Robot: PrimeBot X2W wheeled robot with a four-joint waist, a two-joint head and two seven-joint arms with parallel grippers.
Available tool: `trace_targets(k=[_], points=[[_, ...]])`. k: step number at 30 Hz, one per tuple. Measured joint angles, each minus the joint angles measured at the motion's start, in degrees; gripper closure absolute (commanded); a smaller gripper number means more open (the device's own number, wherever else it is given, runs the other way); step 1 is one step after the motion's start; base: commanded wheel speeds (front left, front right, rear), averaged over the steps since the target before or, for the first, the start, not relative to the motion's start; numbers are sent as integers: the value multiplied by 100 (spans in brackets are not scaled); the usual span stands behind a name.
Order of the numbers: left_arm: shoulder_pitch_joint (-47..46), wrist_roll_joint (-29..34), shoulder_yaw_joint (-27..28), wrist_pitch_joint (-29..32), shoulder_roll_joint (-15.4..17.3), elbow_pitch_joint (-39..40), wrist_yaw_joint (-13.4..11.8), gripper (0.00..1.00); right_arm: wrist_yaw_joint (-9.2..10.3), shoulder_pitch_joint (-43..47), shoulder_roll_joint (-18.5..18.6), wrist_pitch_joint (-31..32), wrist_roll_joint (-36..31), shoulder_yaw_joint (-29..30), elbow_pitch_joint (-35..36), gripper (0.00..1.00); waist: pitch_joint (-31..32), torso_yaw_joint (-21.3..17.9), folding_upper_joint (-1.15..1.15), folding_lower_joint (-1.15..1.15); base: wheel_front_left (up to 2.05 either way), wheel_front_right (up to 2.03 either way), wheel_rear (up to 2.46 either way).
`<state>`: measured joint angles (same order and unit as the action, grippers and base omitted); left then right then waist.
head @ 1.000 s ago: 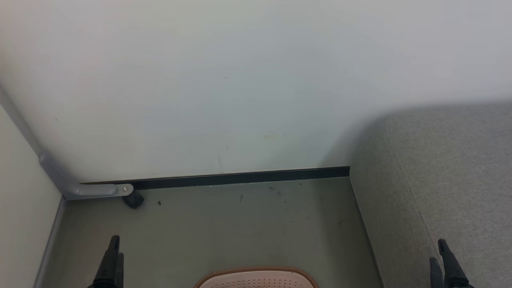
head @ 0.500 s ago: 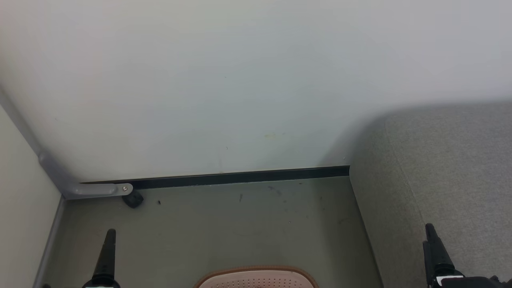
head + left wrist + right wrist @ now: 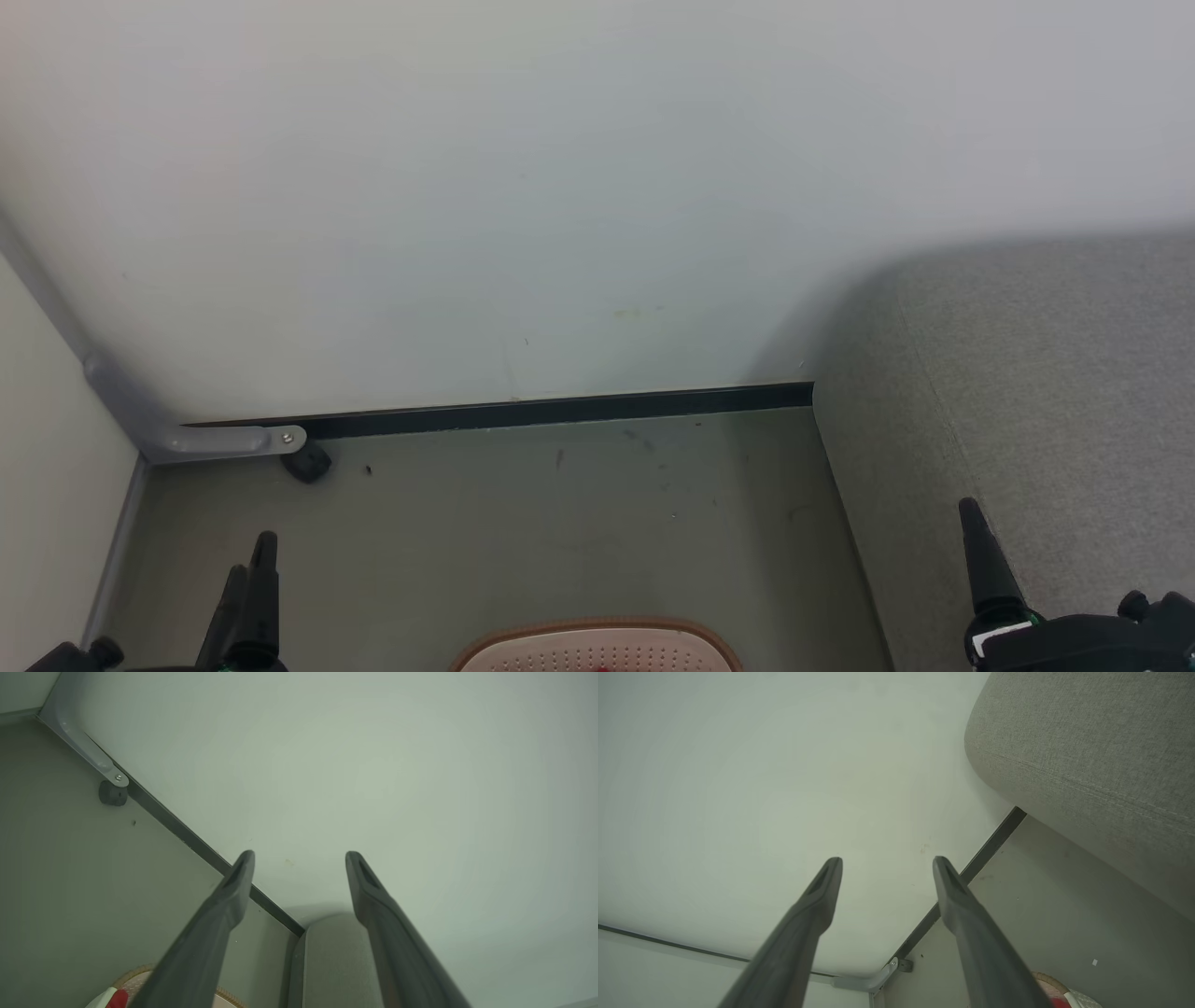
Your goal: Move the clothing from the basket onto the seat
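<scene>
The left gripper [image 3: 300, 856] rises from the lower left of the head view, its 2 fingers pointing up over the floor [image 3: 560, 523] to the left of the basket [image 3: 597, 623]. They sit nearly one behind the other there. In the left wrist view they are spread wide with nothing between them, aimed at the wall [image 3: 560, 187] above the dark skirting [image 3: 560, 411]. The right gripper [image 3: 887, 862] stands at the lower right of the head view, higher than the left, with 1 finger showing against the side of the seat [image 3: 1055, 392] and its dark wrist body lying across the bottom corner. In the right wrist view its 2 fingers are likewise parted and empty, pointing at the wall where it meets the floor, with the seat's rounded edge at the upper right. The basket sits on the floor at the bottom middle of the head view, between the 2 grippers and just left of the seat. Neither gripper touches it. The clothing [image 3: 117, 997] lies inside it, showing as a small red-and-white patch at the bottom edge of the left wrist view. A dark stopper [image 3: 308, 464] sits on the floor by the skirting, well left of the basket.
</scene>
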<state>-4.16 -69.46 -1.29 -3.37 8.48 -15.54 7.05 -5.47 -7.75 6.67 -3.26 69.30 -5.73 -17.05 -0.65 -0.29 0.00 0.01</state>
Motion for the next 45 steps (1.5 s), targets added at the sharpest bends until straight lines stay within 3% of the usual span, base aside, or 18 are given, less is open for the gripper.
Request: trace_targets(k=[11,23,45], points=[[-8,1304,-316,-234,268,-60,-108,0,302,-130,244,-242,-1259,-509,-48,0,-11,-10,0,0,0,0,0],[-16,2216,-380,-488,335,-53,-198,0,498,-253,361,-495,-2260,-869,-13,0,-20,-12,0,-1,0,0,0],[-27,3976,-443,-995,423,35,-188,0,603,-482,497,-1002,-3919,-1345,27,0,-35,-19,0,-1,0,0,0]])
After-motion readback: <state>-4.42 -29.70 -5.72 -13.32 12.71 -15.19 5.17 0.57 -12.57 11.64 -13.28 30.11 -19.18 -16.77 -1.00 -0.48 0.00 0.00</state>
